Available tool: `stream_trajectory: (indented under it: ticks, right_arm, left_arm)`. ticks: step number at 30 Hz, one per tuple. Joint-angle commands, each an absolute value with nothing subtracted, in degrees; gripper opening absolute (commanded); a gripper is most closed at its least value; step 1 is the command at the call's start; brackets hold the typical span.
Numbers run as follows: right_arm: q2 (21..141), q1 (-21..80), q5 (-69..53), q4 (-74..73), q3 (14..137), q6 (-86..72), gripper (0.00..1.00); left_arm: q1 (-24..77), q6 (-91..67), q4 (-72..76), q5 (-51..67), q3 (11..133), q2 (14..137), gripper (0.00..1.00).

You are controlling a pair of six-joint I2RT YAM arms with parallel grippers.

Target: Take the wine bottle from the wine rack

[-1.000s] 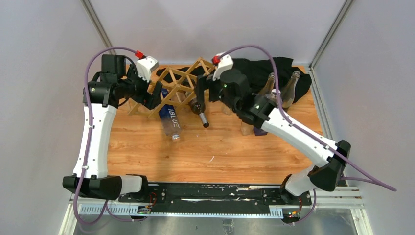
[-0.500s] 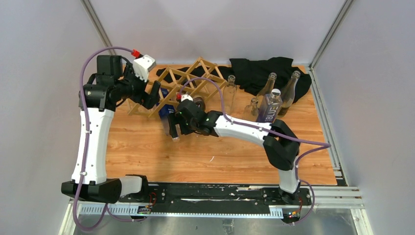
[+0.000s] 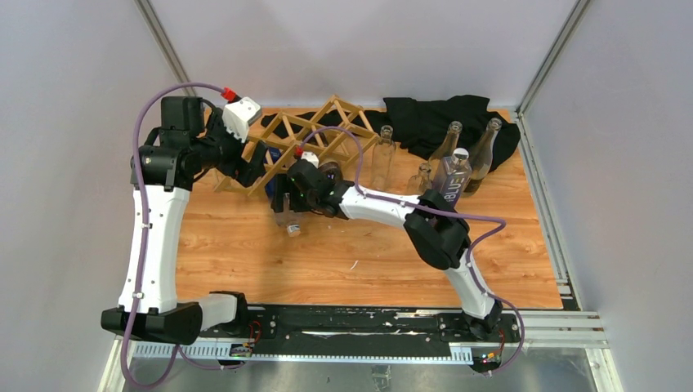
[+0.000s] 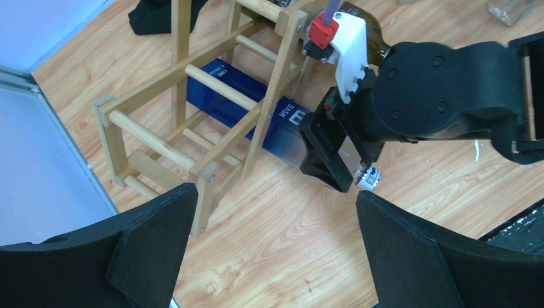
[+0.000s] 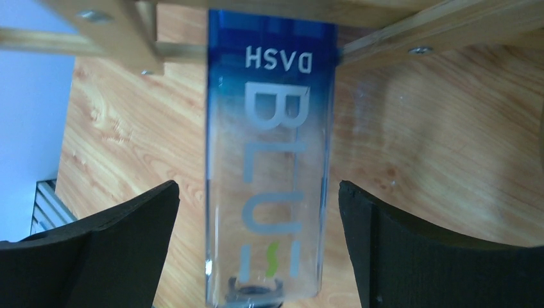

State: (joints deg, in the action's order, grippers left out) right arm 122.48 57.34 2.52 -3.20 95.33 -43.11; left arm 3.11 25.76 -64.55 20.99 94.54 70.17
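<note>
The right hand (image 3: pixel 283 200) has slid a little farther up the blue bottle (image 5: pixel 269 160) toward the wine rack (image 3: pixel 315 131) than half a second ago. Its elbow has folded in toward the middle of the desk (image 3: pixel 368 269), and the left arm has hardly shifted.

The right hand is released. In its wrist view the two black fingers (image 5: pixel 122 237) stand on either side of the bottle's clear lower half, with a sliver of wood showing between glass and finger on each side. The bottle, lettered BLUE DASH, lies in the bottom cell at the rack's left end. Its blue end sits under the sticks and its capped end pokes out toward the near edge.

A dark brown bottle (image 4: pixel 369 25) lies in the neighbouring cell, mostly hidden behind the right wrist.

The left hand (image 3: pixel 260 162) hangs by the rack's left end, fingers spread wide and holding nothing.

Farther right, well apart from the rack, several clear glass bottles (image 3: pixel 384 151) and a second blue bottle (image 3: pixel 451 175) stand upright beside a black cloth (image 3: pixel 441 118).
</note>
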Motion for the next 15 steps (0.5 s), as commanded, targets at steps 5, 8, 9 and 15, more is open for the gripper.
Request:
stream_trajectory:
  ticks: [5, 8, 9, 15]
  right_arm:
    - [126.6, 57.3, 7.2, 0.4, 97.2, -49.7, 0.9]
    - [126.9, 57.4, 8.7, 3.0, 96.3, -50.8, 0.88]
    - [127.0, 57.4, 8.8, 3.9, 96.1, -51.0, 0.87]
    - [125.3, 57.4, 6.9, 9.2, 92.5, -51.5, 0.58]
  left_arm:
    - [2.8, 26.5, -64.4, 22.3, 94.2, 68.8, 1.0]
    - [2.8, 26.8, -64.3, 22.6, 93.9, 68.3, 1.0]
    - [2.8, 26.9, -64.3, 22.6, 93.7, 68.2, 1.0]
    - [2.7, 29.1, -64.4, 22.8, 91.8, 66.6, 1.0]
